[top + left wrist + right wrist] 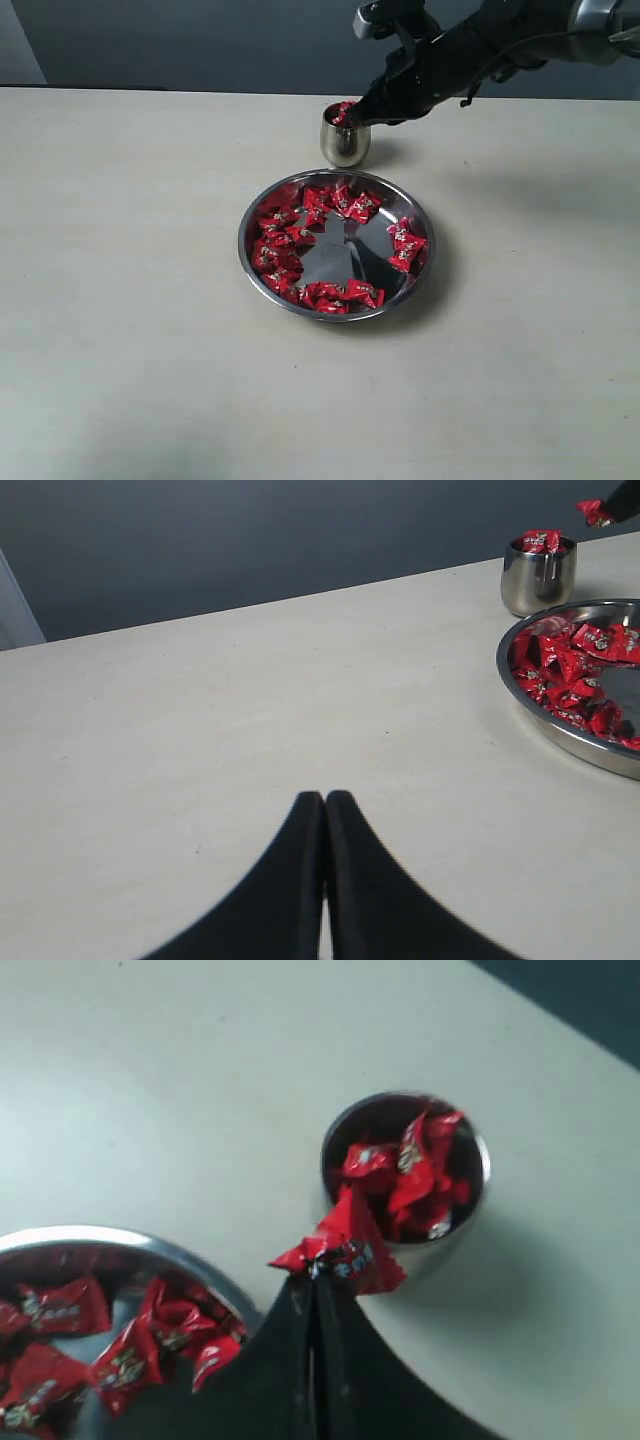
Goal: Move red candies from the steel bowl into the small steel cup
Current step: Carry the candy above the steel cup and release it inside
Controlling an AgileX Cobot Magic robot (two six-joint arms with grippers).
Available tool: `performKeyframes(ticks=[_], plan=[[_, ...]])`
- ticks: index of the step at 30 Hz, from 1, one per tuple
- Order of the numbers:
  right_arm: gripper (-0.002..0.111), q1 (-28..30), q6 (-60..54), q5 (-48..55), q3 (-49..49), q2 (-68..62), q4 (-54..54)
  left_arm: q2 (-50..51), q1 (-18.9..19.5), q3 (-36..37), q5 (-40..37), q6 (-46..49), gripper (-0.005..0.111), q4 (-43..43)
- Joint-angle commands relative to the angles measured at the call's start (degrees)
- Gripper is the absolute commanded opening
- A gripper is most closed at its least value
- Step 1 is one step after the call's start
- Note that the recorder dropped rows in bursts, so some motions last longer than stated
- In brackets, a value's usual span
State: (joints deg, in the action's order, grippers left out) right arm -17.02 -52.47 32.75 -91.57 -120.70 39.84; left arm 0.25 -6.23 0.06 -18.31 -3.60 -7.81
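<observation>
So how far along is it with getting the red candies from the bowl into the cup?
Partway. Several candies already sit in the small steel cup. The right gripper pinches one more candy at the cup's rim, not yet dropped. Plenty of red candies remain in the steel bowl. The left gripper is shut, holding nothing.

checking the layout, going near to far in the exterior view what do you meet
bowl of red candies → cup → dark wall; right end effector, holding a candy, overlaps the cup, so left out
</observation>
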Motion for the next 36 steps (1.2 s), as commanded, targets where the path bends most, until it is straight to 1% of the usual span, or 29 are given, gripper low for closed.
performKeyframes(ticks=[1,3,10,23,26,30,32,36], plan=[[0.000,0.35,-0.58,-3.59,-3.32,-1.46,-0.01,-0.25,-0.17,-0.06,0.54,-0.31,0.000,0.07],[0.000,0.35,-0.67,-3.57,-6.49,-3.27,1.65,-0.25,-0.17,-0.06,0.54,-0.31,0.000,0.07],[0.000,0.35,-0.67,-2.96,-10.11,-7.56,2.09,-0.25,-0.17,-0.06,0.54,-0.31,0.000,0.07],[0.000,0.35,-0.67,-5.41,-10.42,-11.11,2.24,-0.25,-0.17,-0.06,0.54,-0.31,0.000,0.07],[0.005,0.35,-0.67,-5.41,-10.42,-11.11,2.38,-0.25,-0.17,-0.06,0.54,-0.31,0.000,0.07],[0.019,0.35,-0.67,-5.30,-10.42,-11.11,2.85,-0.25,-0.17,-0.06,0.54,-0.31,0.000,0.07],[0.021,0.35,-0.67,-5.30,-10.42,-11.11,3.13,-0.25,-0.17,-0.06,0.54,-0.31,0.000,0.07],[0.021,0.35,-0.67,-4.67,-10.42,-11.11,4.13,-0.25,-0.17,-0.06,0.54,-0.31,0.000,0.07]])
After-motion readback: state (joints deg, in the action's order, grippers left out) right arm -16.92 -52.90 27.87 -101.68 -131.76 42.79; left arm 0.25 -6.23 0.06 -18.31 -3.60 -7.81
